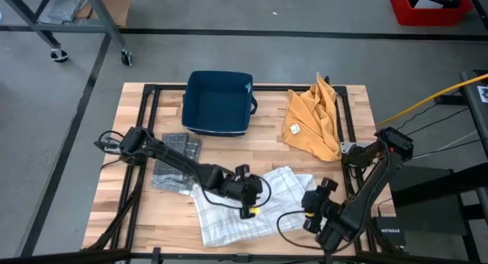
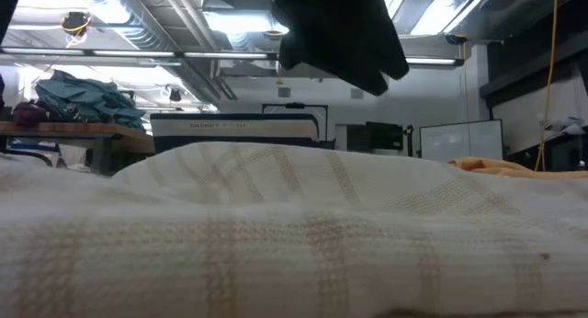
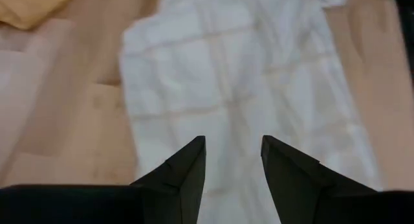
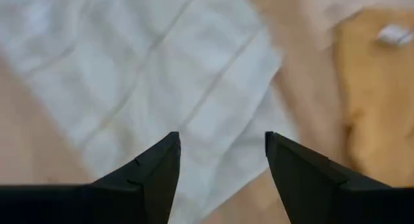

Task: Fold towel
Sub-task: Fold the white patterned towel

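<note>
The white towel (image 1: 248,207), faintly checked with tan lines, is lying rumpled and partly doubled over at the near edge of the wooden table (image 1: 305,153), its surface creased rather than flat. The left gripper (image 1: 252,194) is hovering directly over the towel's middle, its fingers (image 3: 184,172) standing spread with cloth showing in the gap between them and nothing pinched. The right gripper (image 1: 314,205) is hanging just off the towel's right edge, its fingers (image 4: 155,169) also standing wide apart over the cloth's border, holding nothing. Beyond the right gripper an orange cloth (image 1: 313,119) is lying bunched, and beyond the left gripper a dark blue bin (image 1: 219,102) is sitting, with grey folded cloths (image 1: 174,161) under that arm. In the low view the towel is filling the lower half, so the table and both fingertips are hidden; only a dark blurred arm part is showing overhead.
</note>
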Action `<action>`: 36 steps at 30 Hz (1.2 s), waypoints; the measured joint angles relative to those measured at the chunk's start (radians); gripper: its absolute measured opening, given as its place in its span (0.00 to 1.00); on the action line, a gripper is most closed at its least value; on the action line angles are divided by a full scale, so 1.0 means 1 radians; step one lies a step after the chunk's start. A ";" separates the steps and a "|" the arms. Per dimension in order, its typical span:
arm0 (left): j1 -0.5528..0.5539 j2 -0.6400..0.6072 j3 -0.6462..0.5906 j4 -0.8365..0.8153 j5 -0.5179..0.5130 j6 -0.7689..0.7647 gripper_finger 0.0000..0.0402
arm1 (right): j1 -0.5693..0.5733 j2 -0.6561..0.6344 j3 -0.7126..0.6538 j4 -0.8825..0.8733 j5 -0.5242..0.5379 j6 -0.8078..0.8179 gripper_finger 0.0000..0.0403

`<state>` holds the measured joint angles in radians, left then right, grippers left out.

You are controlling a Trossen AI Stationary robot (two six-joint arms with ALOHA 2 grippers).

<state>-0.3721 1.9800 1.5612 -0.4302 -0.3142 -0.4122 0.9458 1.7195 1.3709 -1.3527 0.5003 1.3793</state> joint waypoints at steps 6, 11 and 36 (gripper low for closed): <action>0.044 0.000 0.000 0.002 -0.001 -0.008 0.36 | -0.069 0.002 -0.005 -0.034 0.057 -0.006 0.57; 0.052 0.000 0.000 -0.010 0.016 -0.012 0.36 | -0.162 0.004 -0.059 -0.058 0.057 -0.036 0.57; 0.065 -0.002 0.000 -0.172 0.158 -0.004 0.36 | -0.160 -0.660 -0.449 0.158 0.201 -0.216 0.57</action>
<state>-0.3069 1.9785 1.5612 -0.6020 -0.1557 -0.4159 0.7856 1.0590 0.9223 -1.1948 0.7017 1.1638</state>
